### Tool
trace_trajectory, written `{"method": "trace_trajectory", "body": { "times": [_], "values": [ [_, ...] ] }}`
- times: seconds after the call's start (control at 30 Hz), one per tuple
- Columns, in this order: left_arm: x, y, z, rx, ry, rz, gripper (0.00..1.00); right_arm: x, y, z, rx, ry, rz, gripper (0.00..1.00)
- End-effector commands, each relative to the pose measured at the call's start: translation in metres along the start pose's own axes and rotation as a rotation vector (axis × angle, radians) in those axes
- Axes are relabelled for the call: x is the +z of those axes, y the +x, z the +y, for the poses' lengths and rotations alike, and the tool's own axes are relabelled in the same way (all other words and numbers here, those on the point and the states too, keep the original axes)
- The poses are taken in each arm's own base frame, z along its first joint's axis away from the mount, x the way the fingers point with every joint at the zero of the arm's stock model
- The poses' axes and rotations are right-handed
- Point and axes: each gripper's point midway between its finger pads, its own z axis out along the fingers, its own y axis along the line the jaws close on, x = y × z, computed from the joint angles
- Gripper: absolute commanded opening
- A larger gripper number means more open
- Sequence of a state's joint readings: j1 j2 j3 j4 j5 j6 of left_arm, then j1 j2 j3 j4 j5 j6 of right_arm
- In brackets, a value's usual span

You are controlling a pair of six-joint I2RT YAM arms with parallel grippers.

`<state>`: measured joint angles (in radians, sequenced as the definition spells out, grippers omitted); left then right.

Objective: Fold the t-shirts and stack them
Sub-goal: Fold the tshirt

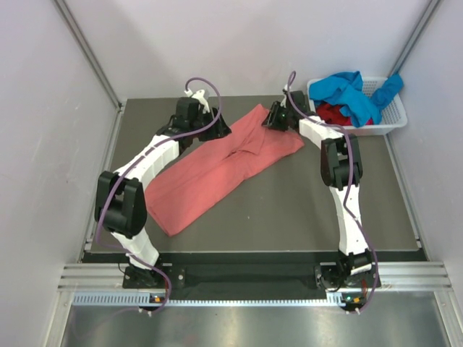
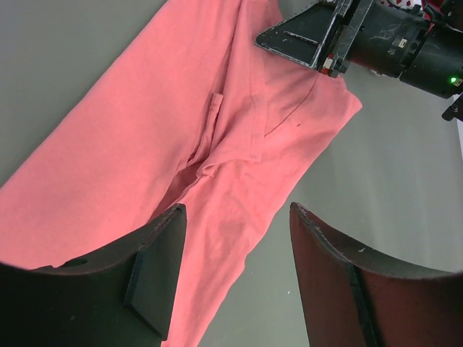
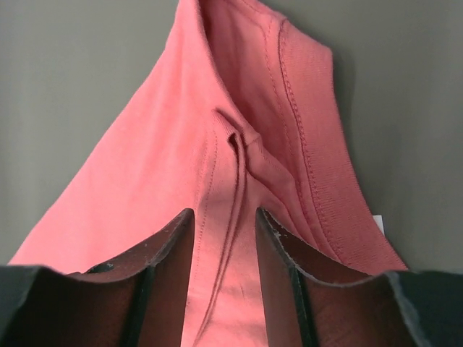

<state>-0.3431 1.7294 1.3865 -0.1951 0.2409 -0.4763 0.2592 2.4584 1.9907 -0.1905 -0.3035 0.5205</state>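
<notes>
Top external view: salmon-pink t-shirt [image 1: 217, 173] is laid diagonally across the tabletop [image 1: 325, 210], collar end toward the far edge. Left pincer [image 2: 235, 217] is held spread over the cloth, probably for a fold grab. Right pincer [image 3: 224, 217] is half-closed astride a collar fold; actual pinching cannot be told. Blue t-shirt [image 1: 351, 90] and dark red t-shirt [image 1: 333, 112] are piled in the far-right-corner basket [image 1: 394, 119].

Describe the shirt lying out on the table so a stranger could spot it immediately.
Start at the dark grey table. Spread diagonally across its middle lies a salmon-pink cloth t-shirt. It's the only shirt outside the white slotted plastic basket in the far right corner, which holds a bright blue shirt and a dark red shirt.
</notes>
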Motion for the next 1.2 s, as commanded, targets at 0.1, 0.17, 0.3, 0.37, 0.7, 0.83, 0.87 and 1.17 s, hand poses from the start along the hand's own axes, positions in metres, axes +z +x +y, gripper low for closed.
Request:
{"method": "trace_trajectory", "body": {
  "times": [0.1, 0.17, 0.3, 0.37, 0.7, 0.83, 0.87, 1.17],
  "values": [
    [-0.024, -0.025, -0.015, 0.020, 0.018, -0.073, 0.64, -0.014, -0.032, 0.020, -0.056, -0.044, -0.085, 0.41],
    [-0.024, -0.025, -0.014, 0.023, 0.016, -0.076, 0.64, -0.012, -0.033, 0.019, -0.058, -0.050, -0.089, 0.41],
    [-0.025, -0.025, -0.010, 0.026, 0.000, -0.071, 0.64, -0.006, -0.034, 0.020, -0.054, -0.062, -0.097, 0.41],
    [-0.025, -0.024, -0.009, 0.022, -0.001, -0.068, 0.64, -0.003, -0.038, 0.020, -0.035, -0.070, -0.104, 0.41],
    [-0.032, -0.027, -0.004, 0.018, -0.014, -0.069, 0.64, 0.013, -0.047, 0.023, 0.006, -0.101, -0.118, 0.35],
    [-0.034, -0.029, -0.005, 0.018, -0.009, -0.069, 0.64, 0.004, -0.048, 0.022, -0.025, -0.082, -0.112, 0.39],
    [-0.034, -0.029, -0.005, 0.017, -0.009, -0.069, 0.64, 0.003, -0.039, 0.017, -0.027, -0.062, -0.091, 0.41],
    [-0.031, -0.030, -0.007, 0.000, 0.010, -0.066, 0.64, -0.018, -0.023, -0.004, -0.003, -0.037, -0.082, 0.44]
  ]
}}
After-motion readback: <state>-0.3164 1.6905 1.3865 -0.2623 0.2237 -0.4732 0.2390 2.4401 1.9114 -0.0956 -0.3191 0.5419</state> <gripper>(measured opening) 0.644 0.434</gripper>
